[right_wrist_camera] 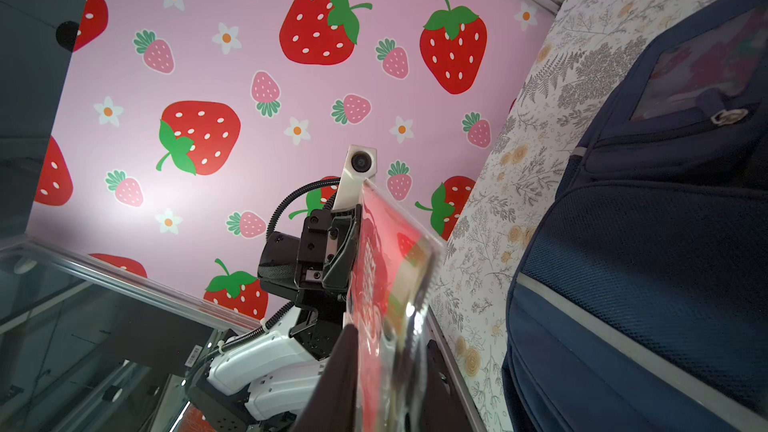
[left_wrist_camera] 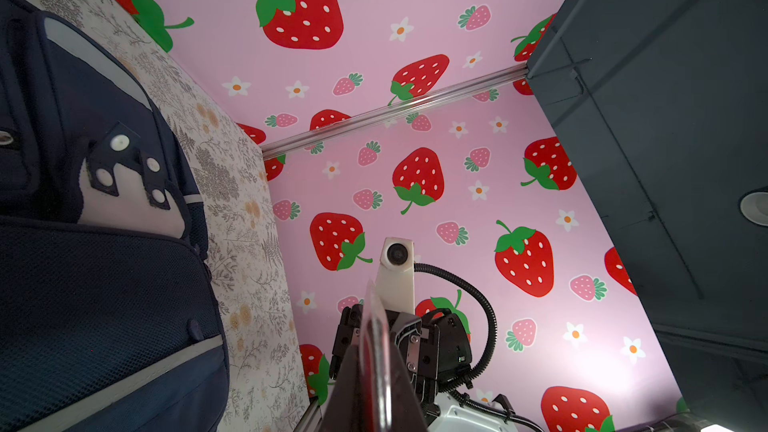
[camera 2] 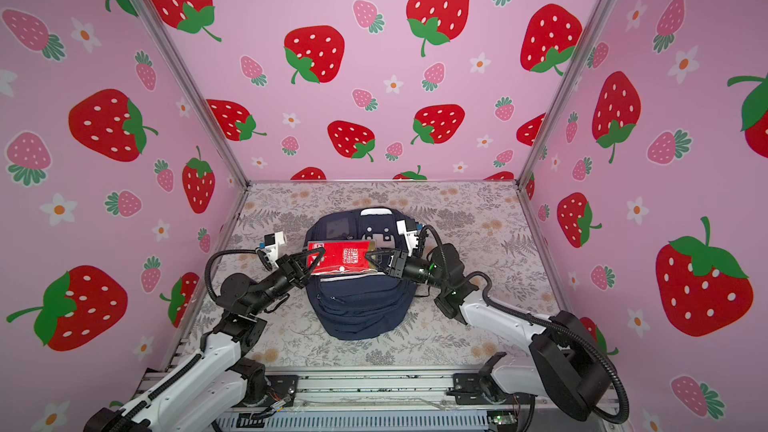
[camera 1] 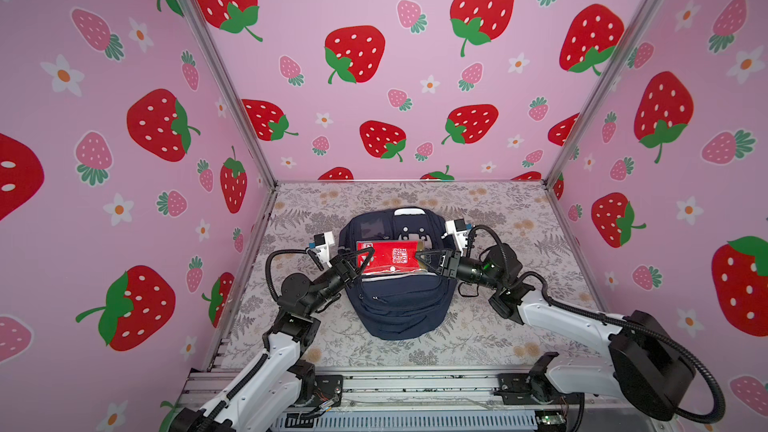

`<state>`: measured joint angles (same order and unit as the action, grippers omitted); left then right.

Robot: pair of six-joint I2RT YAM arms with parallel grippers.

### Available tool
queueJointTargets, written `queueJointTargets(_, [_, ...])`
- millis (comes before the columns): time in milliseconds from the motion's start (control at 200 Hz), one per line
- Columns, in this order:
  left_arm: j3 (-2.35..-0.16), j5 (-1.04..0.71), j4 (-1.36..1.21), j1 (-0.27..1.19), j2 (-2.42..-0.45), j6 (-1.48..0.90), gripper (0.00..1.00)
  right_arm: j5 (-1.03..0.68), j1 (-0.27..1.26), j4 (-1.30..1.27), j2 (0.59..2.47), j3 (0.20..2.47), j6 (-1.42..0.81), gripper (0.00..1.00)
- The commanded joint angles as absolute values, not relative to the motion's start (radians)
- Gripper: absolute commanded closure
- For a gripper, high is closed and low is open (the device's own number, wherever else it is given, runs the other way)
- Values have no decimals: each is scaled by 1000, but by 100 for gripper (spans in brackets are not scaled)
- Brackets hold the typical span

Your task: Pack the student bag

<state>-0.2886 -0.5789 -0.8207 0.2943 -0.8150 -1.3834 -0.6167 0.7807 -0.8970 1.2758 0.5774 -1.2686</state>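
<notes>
The student bag (camera 1: 399, 309) (camera 2: 357, 309) lies flat in the middle of the floral table, its white top patch (camera 1: 409, 212) toward the back wall. A flat red packet in a clear plastic sleeve (camera 1: 388, 257) (camera 2: 343, 257) hangs across the bag's upper half, just in front of the white cartoon-face patch (left_wrist_camera: 124, 197). My left gripper (camera 1: 361, 261) (left_wrist_camera: 374, 388) is shut on the packet's left end. At the packet's right end, my right gripper (camera 1: 422, 259) (right_wrist_camera: 386, 367) is closing, a finger off each face. Both wrist views show the packet edge-on, with the bag (right_wrist_camera: 644, 263) beside it.
Pink strawberry-print walls enclose the floral table (camera 1: 498, 209) on three sides, with aluminium posts (camera 1: 552, 176) in the back corners. A metal rail (camera 1: 415, 384) carrying both arm bases runs along the front edge. Bare cloth lies on either side of the bag.
</notes>
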Motion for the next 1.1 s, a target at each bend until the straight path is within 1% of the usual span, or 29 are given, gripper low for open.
queueJointTargets(0, [-307,-613,-868,290,-821,-1372,100,-627,788,-981,1275,595,-1298,81])
queueJointTargets(105, [-310,-616,-860,290,-832,-1365,100,-618,792,-971,1277,594,-1293,86])
queueJointTargets(205, [-310,-622,-854,290,-839,-1356,100,-620,793,-971,1279,595,-1293,93])
queueJointTargets(385, [-318,-636,-816,290,-844,-1336,100,-616,793,-963,1273,603,-1290,100])
queueJointTargets(430, [-325,-643,-798,290,-845,-1327,100,-611,792,-943,1266,606,-1278,100])
queueJointTargets(455, [-329,-646,-784,290,-845,-1321,96,-604,793,-929,1261,606,-1270,100])
queueJointTargets(470, [-331,-646,-775,290,-847,-1317,89,-600,793,-920,1258,607,-1266,100])
queueJointTargets(530, [-336,-646,-735,290,-844,-1306,70,-583,793,-890,1244,607,-1252,100])
queueJointTargets(555, [-340,-646,-719,290,-842,-1299,64,-579,791,-879,1237,607,-1246,100])
queueJointTargets(665, [-365,-664,-621,290,-834,-1250,43,-564,776,-811,1200,609,-1218,100])
queueJointTargets(720, [-389,-681,-565,290,-831,-1219,35,-550,762,-775,1174,603,-1209,100])
queueJointTargets(740, [-399,-686,-542,290,-829,-1208,29,-548,754,-764,1166,601,-1206,100])
queueJointTargets(755, [-407,-690,-525,290,-828,-1199,27,-547,748,-757,1158,599,-1206,100])
queueJointTargets(825, [-447,-706,-449,290,-814,-1147,22,-551,711,-732,1126,584,-1207,100])
queueJointTargets(870, [-486,-705,-348,290,-797,-1090,21,-554,683,-704,1103,577,-1204,100])
queueJointTargets(990, [-616,-652,-46,290,-758,-895,20,-558,604,-586,1038,570,-1181,100])
queueJointTargets(1095, [-701,-646,103,291,-763,-760,20,-554,537,-460,958,562,-1136,100])
